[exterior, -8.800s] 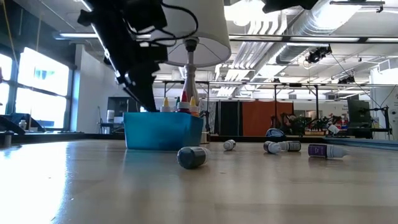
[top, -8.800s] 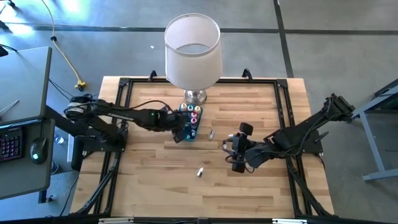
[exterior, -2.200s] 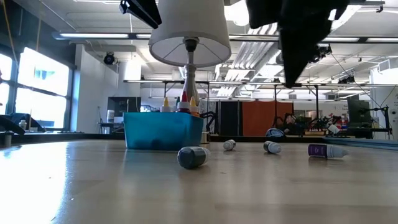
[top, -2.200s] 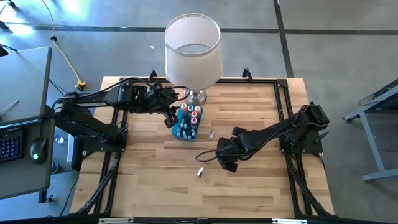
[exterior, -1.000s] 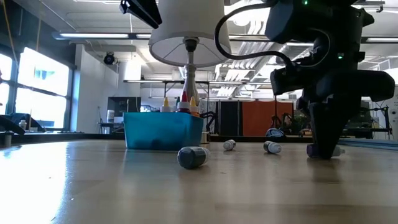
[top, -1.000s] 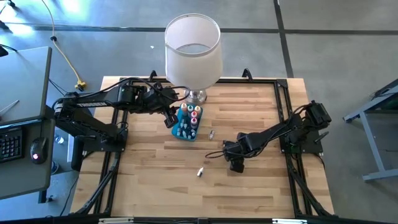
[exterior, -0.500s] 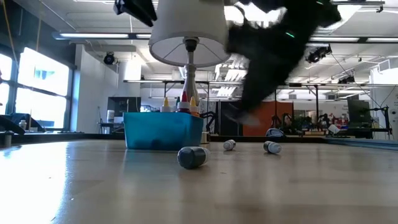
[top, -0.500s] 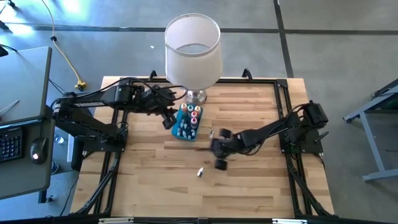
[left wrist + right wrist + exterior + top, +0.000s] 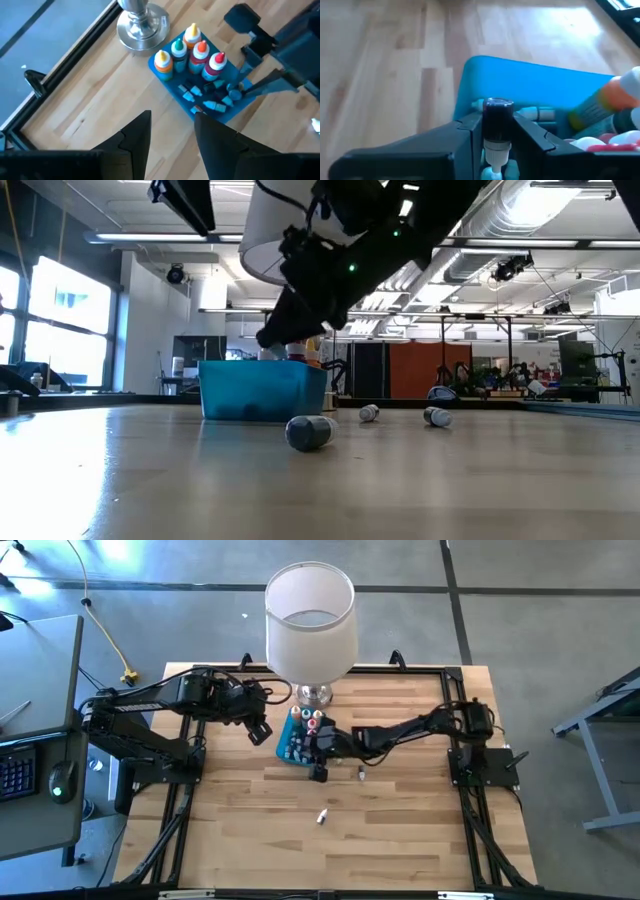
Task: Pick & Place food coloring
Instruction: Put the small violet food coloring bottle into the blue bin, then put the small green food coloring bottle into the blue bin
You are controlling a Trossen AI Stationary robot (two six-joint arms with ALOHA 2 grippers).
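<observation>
— Status, food coloring?

— My right gripper (image 9: 495,137) is clenched on a dark vial (image 9: 496,120), directly above the blue tray (image 9: 530,82). Tray: several bottles (image 9: 190,50) stowed. Loose vials (image 9: 308,432) remain on the table (image 9: 400,840). Left gripper (image 9: 172,132): spread, empty.

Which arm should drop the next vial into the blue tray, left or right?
Right. The right gripper is shut on a dark vial directly over the blue tray. The left gripper is open and empty, set back beside the tray.
</observation>
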